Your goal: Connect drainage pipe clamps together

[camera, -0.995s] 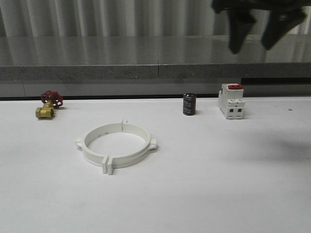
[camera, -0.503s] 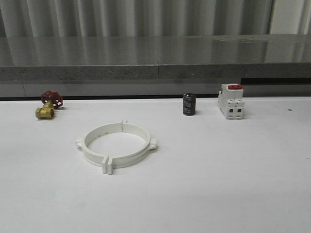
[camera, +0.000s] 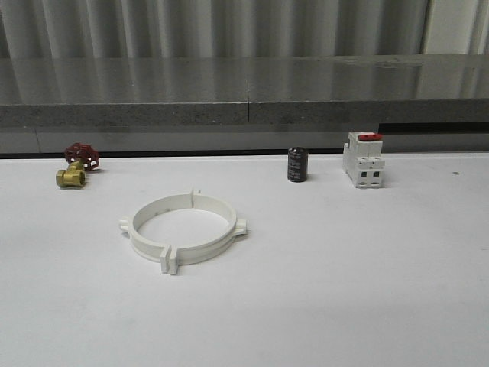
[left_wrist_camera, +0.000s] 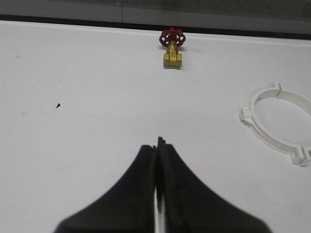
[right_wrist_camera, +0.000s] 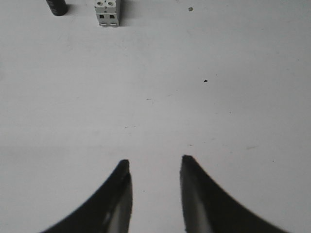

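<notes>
1. My left gripper [left_wrist_camera: 156, 150]: fingers pressed tight together, no gap btwn the tips, nothing held. It hangs over bare table [left_wrist_camera: 73, 121], tips aimed toward the far edge, well apart from everything.
2. My right gripper [right_wrist_camera: 154, 167]: fingers spread w/ a clear gap, nothing btwn them. Also over bare tabletop, pointing toward the far edge.
3. Drainage pipe clamps [camera: 183, 229]: the two white half-rings lie flat on the table as one closed ring, left of center in the front view. Tabs meet at the near seam and at the far seam; small lugs stick out at the left and right sides. Left wrist view shows part of the ring [left_wrist_camera: 272, 121], cut off by the frame edge.
4. Brass valve [camera: 74, 170] w/ red handwheel sits near the table's back edge, left of the ring, apart from it.
5. Black cylinder [camera: 297, 164] stands upright at the back, right of center. It has pale print on its side, too small to read.
6. White breaker [camera: 363, 159] w/ red top stands just right of the cylinder, not touching. No legible writing on it.
</notes>
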Robot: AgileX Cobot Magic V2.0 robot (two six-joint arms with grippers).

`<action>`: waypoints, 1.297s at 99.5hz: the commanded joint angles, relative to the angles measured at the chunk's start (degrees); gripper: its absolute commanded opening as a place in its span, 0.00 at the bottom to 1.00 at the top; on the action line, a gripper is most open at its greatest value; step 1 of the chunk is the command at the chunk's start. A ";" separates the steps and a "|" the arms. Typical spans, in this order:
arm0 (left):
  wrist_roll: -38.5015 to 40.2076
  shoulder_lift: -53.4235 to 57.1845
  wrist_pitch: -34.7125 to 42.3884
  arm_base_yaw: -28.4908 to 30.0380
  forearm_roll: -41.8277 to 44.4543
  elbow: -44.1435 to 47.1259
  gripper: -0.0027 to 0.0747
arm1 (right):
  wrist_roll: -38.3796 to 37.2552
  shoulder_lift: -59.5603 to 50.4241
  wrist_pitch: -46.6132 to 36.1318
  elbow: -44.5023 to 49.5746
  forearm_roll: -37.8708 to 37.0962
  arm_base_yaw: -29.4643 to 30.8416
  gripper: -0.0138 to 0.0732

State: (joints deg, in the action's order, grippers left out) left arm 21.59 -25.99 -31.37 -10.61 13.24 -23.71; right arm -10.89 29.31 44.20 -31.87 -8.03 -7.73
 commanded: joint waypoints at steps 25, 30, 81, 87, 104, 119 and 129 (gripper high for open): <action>0.42 -0.20 3.48 0.02 0.00 -1.56 0.01 | -0.06 -0.82 -4.18 -1.31 -1.24 0.29 0.08; 0.42 -0.20 3.48 0.02 0.00 -1.56 0.01 | -0.06 -0.82 -4.18 -1.31 -1.24 0.29 0.08; 0.42 -0.20 3.48 0.02 0.00 -1.56 0.01 | -0.06 -0.82 -4.24 -1.31 -1.24 0.29 0.08; 0.42 -0.20 3.48 0.02 0.00 -1.56 0.01 | -0.06 -0.82 -4.12 -1.31 -1.24 0.29 0.08; 0.42 -0.20 3.48 0.02 0.00 -1.56 0.01 | -0.06 -0.82 -4.17 -1.31 -1.24 0.29 0.08; 0.42 -0.20 3.48 0.02 0.00 -1.56 0.01 | 0.00 -1.08 -5.38 -1.00 -1.24 0.29 0.08; 0.42 -0.20 3.48 0.02 0.00 -1.56 0.01 | 1.79 -3.43 -11.67 1.50 -1.13 0.51 0.08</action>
State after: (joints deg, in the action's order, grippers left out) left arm 21.59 -25.99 -31.37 -10.61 13.24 -23.71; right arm -10.72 27.50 40.71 -30.45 -8.13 -7.73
